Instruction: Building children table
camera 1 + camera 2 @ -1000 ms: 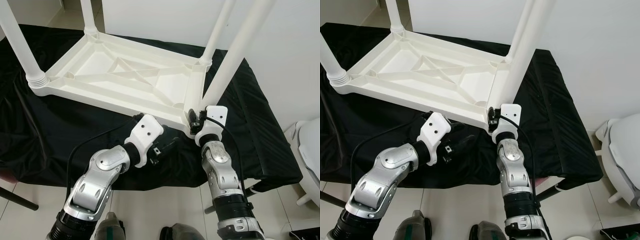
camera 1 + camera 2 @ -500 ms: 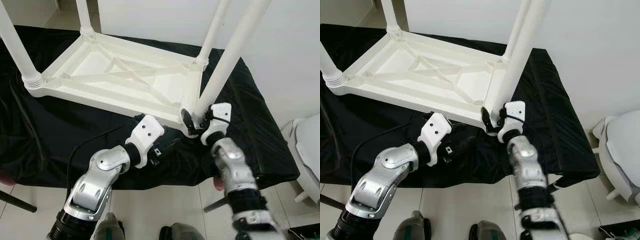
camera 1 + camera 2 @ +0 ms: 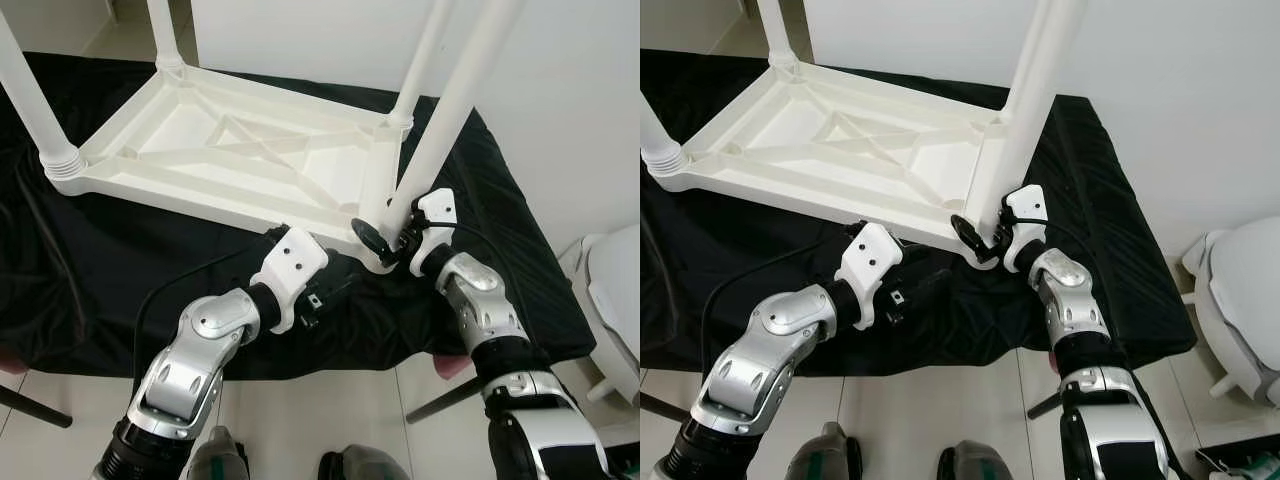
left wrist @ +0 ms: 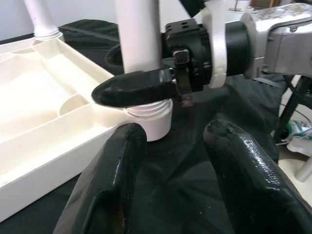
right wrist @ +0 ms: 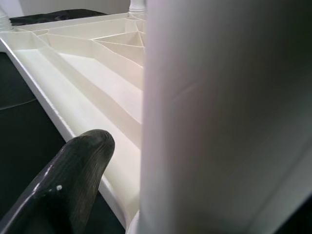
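right hand (image 3: pixel 385 235): swung from below to the right side of the leg (image 3: pixel 450 110) | fingers still around leg base

A thick white table leg (image 5: pixel 219 117) is standing very close to the camera, blurred, rising the full height of the frame. One black finger (image 5: pixel 68 180) of the right hand is lying just beside the leg, its rounded tip glinting with light. Behind it, the white ribbed underside of the table top (image 5: pixel 92 63) is stretching away, its raised ribs crossing diagonally. A black cloth (image 5: pixel 24 117) is lying along the table top's edge. The second finger is hidden by the leg.
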Available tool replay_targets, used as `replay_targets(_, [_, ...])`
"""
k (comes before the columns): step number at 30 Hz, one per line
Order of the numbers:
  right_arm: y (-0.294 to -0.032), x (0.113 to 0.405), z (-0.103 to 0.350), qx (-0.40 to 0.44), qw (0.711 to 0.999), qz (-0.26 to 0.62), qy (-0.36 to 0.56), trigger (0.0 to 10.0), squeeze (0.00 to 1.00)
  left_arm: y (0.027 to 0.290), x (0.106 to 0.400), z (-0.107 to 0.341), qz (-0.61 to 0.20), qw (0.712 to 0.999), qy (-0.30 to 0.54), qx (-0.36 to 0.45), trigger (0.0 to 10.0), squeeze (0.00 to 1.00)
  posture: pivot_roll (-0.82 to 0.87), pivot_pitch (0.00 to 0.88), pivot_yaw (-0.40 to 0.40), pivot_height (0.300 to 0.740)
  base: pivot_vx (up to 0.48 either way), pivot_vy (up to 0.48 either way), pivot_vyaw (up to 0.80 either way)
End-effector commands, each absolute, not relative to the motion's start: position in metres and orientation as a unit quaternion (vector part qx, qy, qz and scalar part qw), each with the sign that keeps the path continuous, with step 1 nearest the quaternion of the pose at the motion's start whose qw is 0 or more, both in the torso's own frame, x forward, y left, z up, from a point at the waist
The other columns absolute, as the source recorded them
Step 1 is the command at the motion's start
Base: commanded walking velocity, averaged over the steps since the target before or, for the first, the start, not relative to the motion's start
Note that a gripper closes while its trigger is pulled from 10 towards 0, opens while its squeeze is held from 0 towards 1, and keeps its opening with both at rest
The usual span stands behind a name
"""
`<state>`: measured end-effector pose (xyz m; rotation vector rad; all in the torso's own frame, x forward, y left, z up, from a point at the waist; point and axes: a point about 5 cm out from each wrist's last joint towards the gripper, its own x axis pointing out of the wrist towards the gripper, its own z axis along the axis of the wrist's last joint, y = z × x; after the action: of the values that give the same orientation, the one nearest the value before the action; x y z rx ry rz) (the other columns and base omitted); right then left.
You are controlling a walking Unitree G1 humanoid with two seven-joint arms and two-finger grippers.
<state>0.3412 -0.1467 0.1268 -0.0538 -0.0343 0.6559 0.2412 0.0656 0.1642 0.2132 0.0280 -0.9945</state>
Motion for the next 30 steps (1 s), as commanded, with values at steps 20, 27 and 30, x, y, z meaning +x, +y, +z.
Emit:
replay_targets(20, [-0.154, 0.342, 0.117, -0.008, 0.95, 0.312, -0.014, 8.8, 0.0, 0.065, 0.236, 0.161, -0.456, 0.884, 0.02, 0.098, 10.0, 0.0, 0.0, 0.0, -0.093, 0.74, 0.0, 0.0, 0.0])
replay_targets(27, [-0.154, 0.342, 0.119, -0.006, 0.967, 0.255, -0.017, 10.0, 0.0, 0.065, 0.237, 0.16, -0.461, 0.882, 0.022, 0.098, 10.0, 0.0, -0.01, 0.0, -0.088, 0.74, 0.0, 0.0, 0.0])
replay_targets(30, [-0.145, 0.339, 0.119, 0.0, 0.974, 0.226, -0.018, 10.0, 0.0, 0.065, 0.236, 0.16, -0.462, 0.881, 0.023, 0.098, 10.0, 0.0, -0.01, 0.0, -0.091, 0.74, 0.0, 0.0, 0.0])
